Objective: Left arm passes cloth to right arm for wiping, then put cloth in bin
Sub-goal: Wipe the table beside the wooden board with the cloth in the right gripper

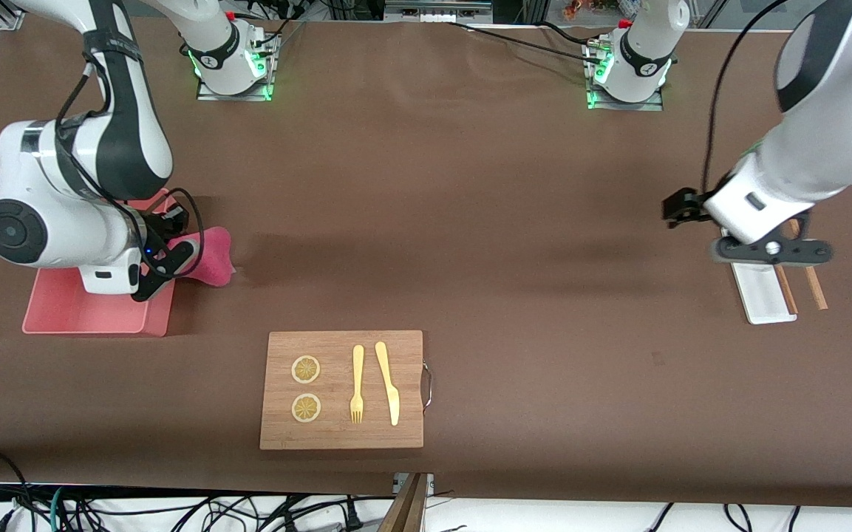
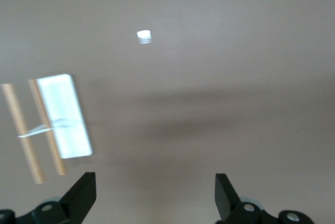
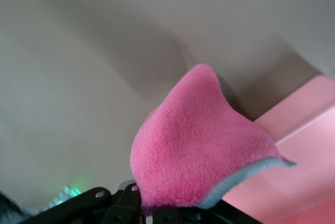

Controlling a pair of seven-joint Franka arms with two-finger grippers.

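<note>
The right gripper (image 1: 168, 258) is clamped on the cloth (image 1: 211, 255), which hangs magenta-pink over the tabletop (image 1: 470, 222) just beside the bin (image 1: 93, 307), at the bin's edge toward the left arm's end. In the right wrist view the cloth (image 3: 199, 150) bulges out from the closed fingers, its grey hem showing, with the bin's pink wall (image 3: 303, 130) close by. Most of the cloth is not yet over the bin. If the gripper let go here, I judge the cloth would land on the tabletop or drape over the wall instead of dropping inside; its floppy loose corner could also snag the rim as it is carried across.

The left gripper (image 2: 155, 195) is moving with fingers apart, holding nothing, over a white tray (image 1: 762, 292) and 2 wooden sticks (image 1: 816, 288).
</note>
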